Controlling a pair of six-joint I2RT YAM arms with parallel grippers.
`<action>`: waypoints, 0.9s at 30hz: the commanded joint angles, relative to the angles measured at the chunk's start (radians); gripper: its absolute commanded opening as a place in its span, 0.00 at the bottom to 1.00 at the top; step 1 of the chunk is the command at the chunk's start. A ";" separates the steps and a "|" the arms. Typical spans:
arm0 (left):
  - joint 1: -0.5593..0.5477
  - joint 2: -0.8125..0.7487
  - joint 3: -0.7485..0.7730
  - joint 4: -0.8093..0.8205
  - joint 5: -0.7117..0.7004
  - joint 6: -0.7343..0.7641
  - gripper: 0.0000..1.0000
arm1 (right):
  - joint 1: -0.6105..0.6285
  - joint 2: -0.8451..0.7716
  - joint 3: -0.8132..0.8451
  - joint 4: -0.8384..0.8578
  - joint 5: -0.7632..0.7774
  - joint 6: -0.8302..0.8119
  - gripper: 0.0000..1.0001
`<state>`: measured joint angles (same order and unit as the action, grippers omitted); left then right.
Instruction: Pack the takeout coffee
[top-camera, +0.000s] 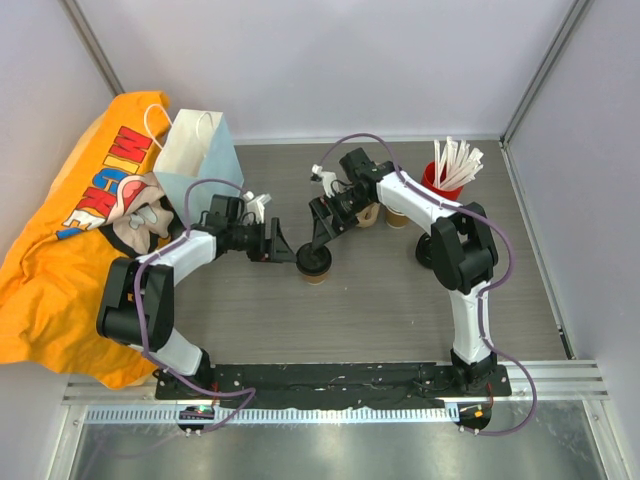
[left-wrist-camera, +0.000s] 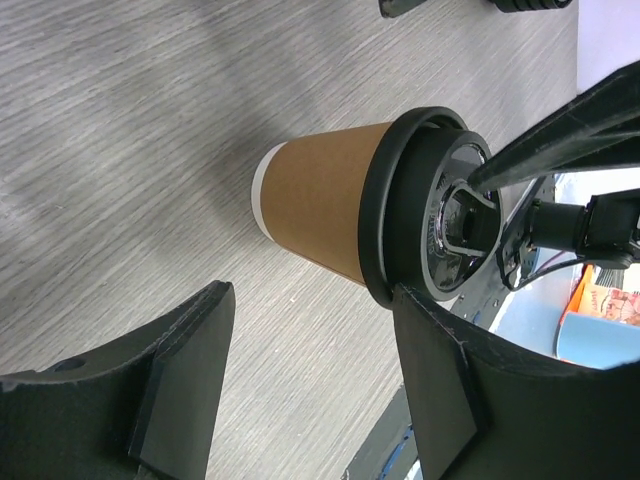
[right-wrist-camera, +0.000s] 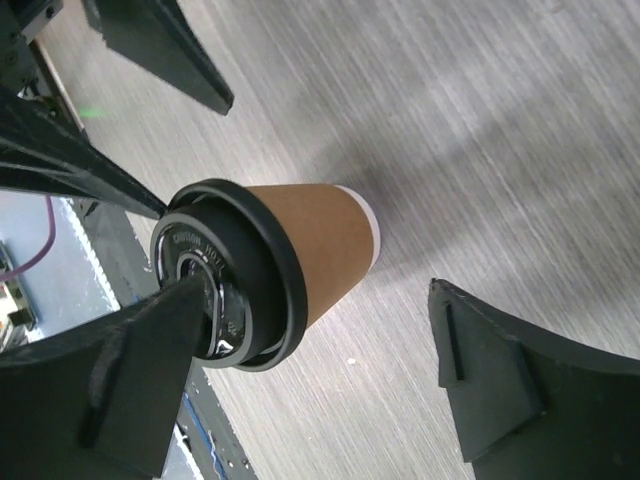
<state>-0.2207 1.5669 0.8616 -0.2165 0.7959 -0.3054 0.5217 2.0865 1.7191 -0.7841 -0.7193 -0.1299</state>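
Takeout coffee (top-camera: 316, 265) upright on desk (top-camera: 400, 300), lid (left-wrist-camera: 430, 210) on | left tool (left-wrist-camera: 310, 300) open, one side against lid rim | right tool (right-wrist-camera: 315, 290) spread wide, holding nothing | step, likely: grasp for bagging | next: close squarely below lid, lift level toward bag (top-camera: 200, 150)

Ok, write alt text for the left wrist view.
A brown paper cup with a black lid stands on a grey wood-grain table, just beyond the two fingers of the open left gripper, one close beside the lid's rim. Another black finger reaches across the lid's top from the right.
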 joint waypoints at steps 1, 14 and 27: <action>-0.002 -0.039 0.016 -0.001 0.006 0.017 0.69 | -0.008 -0.068 0.016 -0.017 -0.075 -0.036 1.00; 0.064 -0.106 -0.003 0.075 0.083 -0.046 0.70 | -0.088 -0.378 -0.133 0.112 -0.224 0.084 1.00; 0.064 -0.127 0.007 0.085 0.059 -0.052 0.71 | -0.164 -0.419 -0.331 0.279 -0.201 0.248 1.00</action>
<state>-0.1604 1.4681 0.8597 -0.1677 0.8562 -0.3531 0.3542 1.6257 1.4742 -0.5934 -1.0561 0.0154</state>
